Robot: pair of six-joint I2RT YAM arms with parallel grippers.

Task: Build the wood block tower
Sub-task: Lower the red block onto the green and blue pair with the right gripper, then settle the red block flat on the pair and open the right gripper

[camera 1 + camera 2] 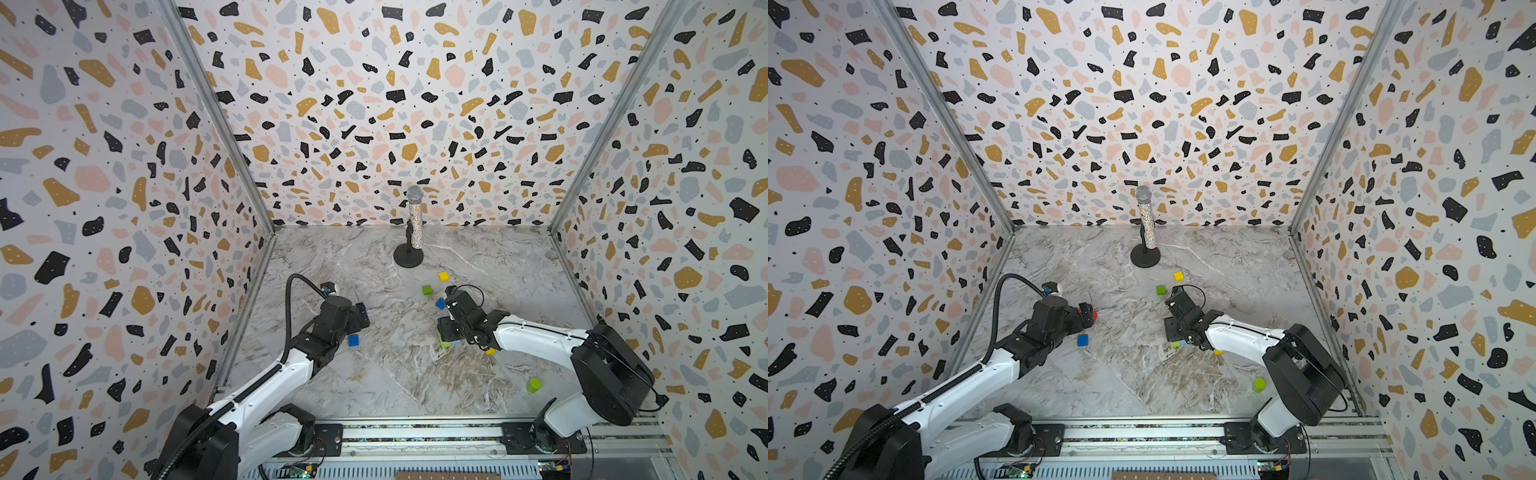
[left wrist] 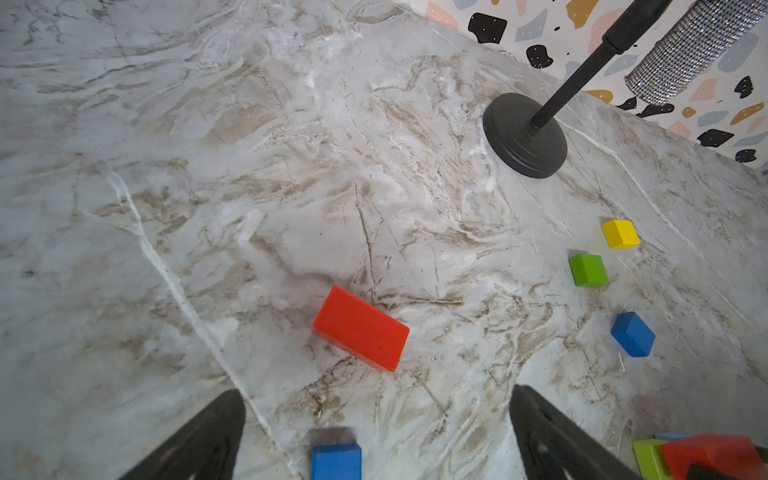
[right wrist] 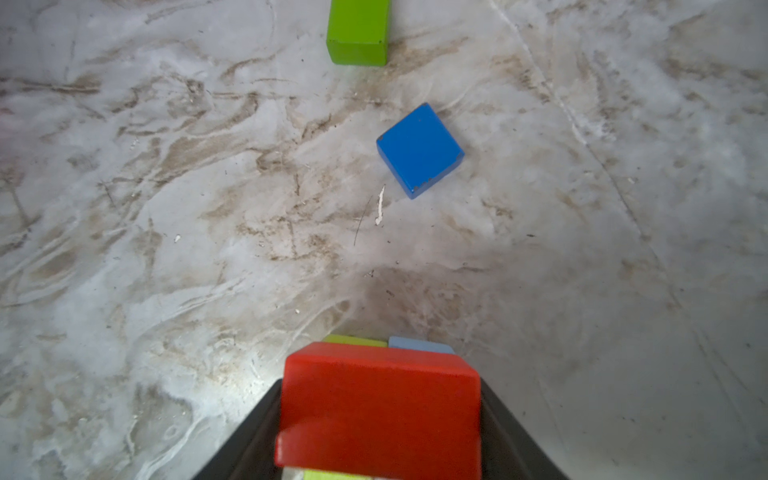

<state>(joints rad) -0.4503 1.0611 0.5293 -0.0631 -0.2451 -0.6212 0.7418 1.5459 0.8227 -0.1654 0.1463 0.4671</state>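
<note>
My right gripper [image 3: 380, 386] is shut on a red brick [image 3: 380, 407] and holds it just over a lime-green block [image 1: 446, 344] and a light blue block [image 1: 456, 343] that lie side by side. Whether the brick touches them I cannot tell. In both top views the gripper [image 1: 446, 332] hides the brick. My left gripper [image 2: 376, 392] is open above the table, with a second red brick [image 2: 360, 328] ahead of it and a dark blue block [image 2: 336, 461] below between its fingers. A built tower is out of view.
Loose blocks lie behind the right gripper: yellow [image 1: 443, 276], green [image 1: 427, 289] and dark blue [image 1: 440, 304]. A small yellow block [image 1: 491, 351] peeks from under the right arm. A lime cylinder [image 1: 533, 385] stands front right. A glittery microphone [image 1: 414, 220] stands at the back.
</note>
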